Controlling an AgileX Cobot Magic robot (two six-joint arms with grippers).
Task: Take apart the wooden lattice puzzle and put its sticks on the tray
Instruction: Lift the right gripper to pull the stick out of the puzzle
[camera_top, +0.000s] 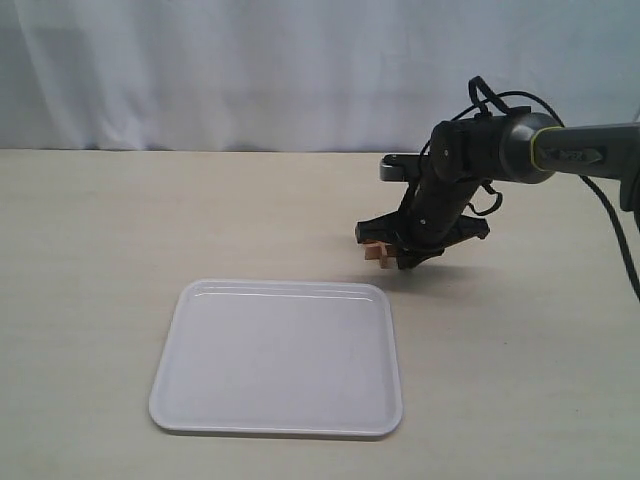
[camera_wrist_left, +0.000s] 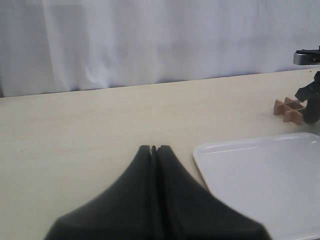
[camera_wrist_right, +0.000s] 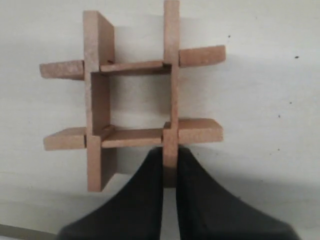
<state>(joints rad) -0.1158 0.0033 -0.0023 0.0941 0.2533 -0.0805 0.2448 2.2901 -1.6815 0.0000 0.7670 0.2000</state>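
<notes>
As the right gripper (camera_wrist_right: 169, 153) pinches the puzzle (camera_wrist_right: 132, 137) on the pale table (camera_top: 100, 220), white curtains (camera_top: 200, 70) hang behind.

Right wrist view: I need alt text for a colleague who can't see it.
The black right claw pinches the end of one slat of the small light-brown wooden hash-shaped lattice puzzle, seen from above. All four notched slats are interlocked around a square opening, with pale tabletop behind.

Readable text, labels, brands, numbers, signs: none. Tray (camera_top: 280, 360), wooden lattice puzzle (camera_wrist_right: 132, 105) and table (camera_top: 100, 220): plain surfaces, no legible markings.
</notes>
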